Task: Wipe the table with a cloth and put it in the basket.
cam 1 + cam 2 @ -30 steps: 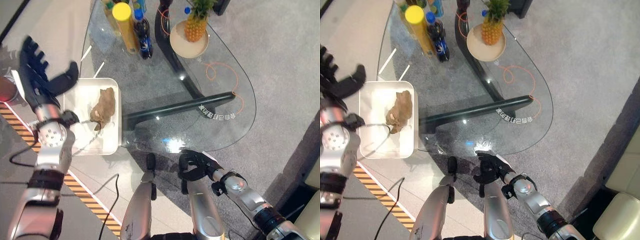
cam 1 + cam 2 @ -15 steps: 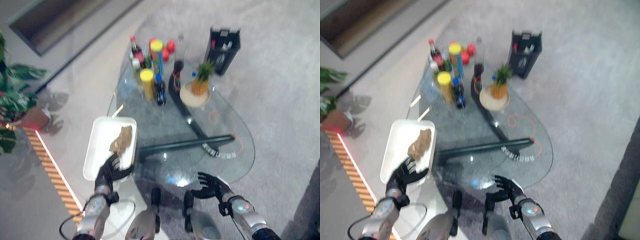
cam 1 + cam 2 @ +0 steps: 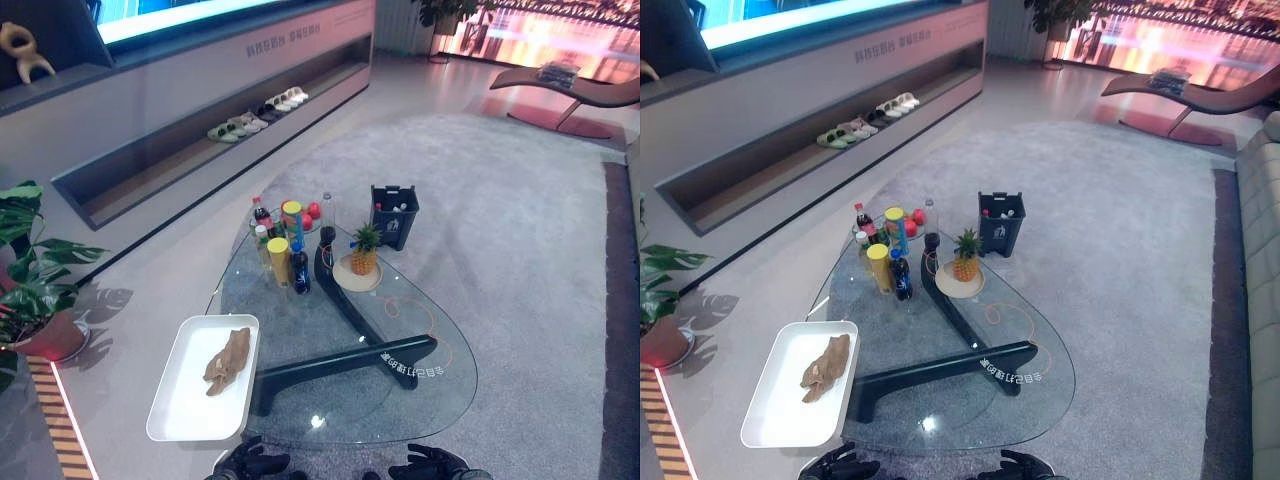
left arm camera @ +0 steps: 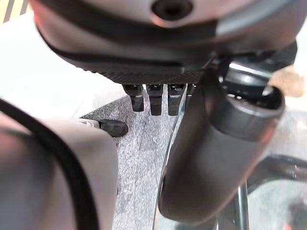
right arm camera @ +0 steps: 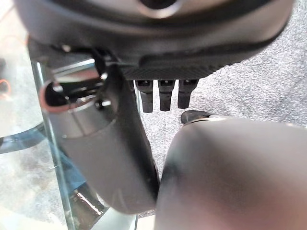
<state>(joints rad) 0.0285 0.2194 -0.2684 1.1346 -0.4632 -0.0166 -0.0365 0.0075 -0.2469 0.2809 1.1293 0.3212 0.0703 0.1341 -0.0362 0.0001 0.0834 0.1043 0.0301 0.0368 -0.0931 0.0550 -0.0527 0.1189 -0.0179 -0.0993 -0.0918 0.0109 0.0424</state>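
Your crumpled brown cloth [image 3: 227, 359] lies in the white rectangular basket [image 3: 178, 410] at the glass surface's [image 3: 400, 410] left edge. Your left hand [image 3: 250, 464] and right hand [image 3: 430, 465] hang at the near edge, fingers relaxed and empty.

A home-like showroom lounge: glass coffee table [image 3: 400, 400], grey carpet [image 3: 520, 250] (potted plant [image 3: 30, 290], shoe shelf [image 3: 250, 115]).

left robot hand [image 3: 250, 465] and right robot hand [image 3: 432, 467] cut off by frame edge

cloth [image 3: 227, 360]: tan brown
tray [image 3: 180, 410]: plain white
table [image 3: 420, 400]: clear glass, black base
carpet [image 3: 520, 250]: grey
bin [image 3: 394, 215]: dark
pineapple [image 3: 365, 250]: yellow, green crown
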